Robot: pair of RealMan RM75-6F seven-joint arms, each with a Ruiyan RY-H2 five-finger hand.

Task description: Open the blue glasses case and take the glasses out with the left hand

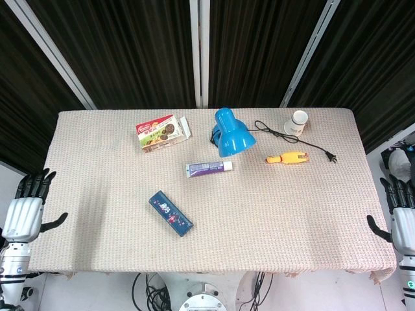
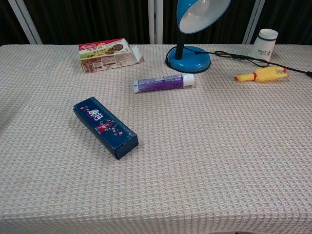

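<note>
Left robot hand (image 1: pixel 24 210) off the bench's left edge, beside the near corner, fingers spread, thumb out toward the cloth, holding nothing; seen in head view only. Bench (image 1: pixel 97 194) covered in beige waffle-weave cloth. Blue glasses case (image 1: pixel 170 213) closed, lying flat on the near-left part of the bench, long axis diagonal, well apart from the left robot hand; in chest view, case (image 2: pixel 105 126) dark blue with printed figures on the lid, one end toward the near edge. Biscuit box (image 1: pixel 161 132) farther back, left of centre, lying on its side with an end flap open; same box (image 2: pixel 107 54) near the far edge in chest view. Purple tube (image 1: pixel 209 168) with white cap between the case and the lamp, lying flat; cap end pointing right (image 2: pixel 164 83). Blue desk lamp (image 1: pixel 231 133) at the back centre, shade tilted forward, round base (image 2: pixel 188 58) on the cloth. Black cord (image 1: pixel 295 139) running right from the lamp base to a plug lying on the cloth. White paper cup (image 1: pixel 296 122) upside down at the back right, beside the cord. Yellow rubber chicken (image 1: pixel 288 157) lying just in front of the cord, apart from the cup. Right robot hand (image 1: pixel 401 217) off the bench's right edge near the front corner, fingers extended and apart, empty, touching nothing.
</note>
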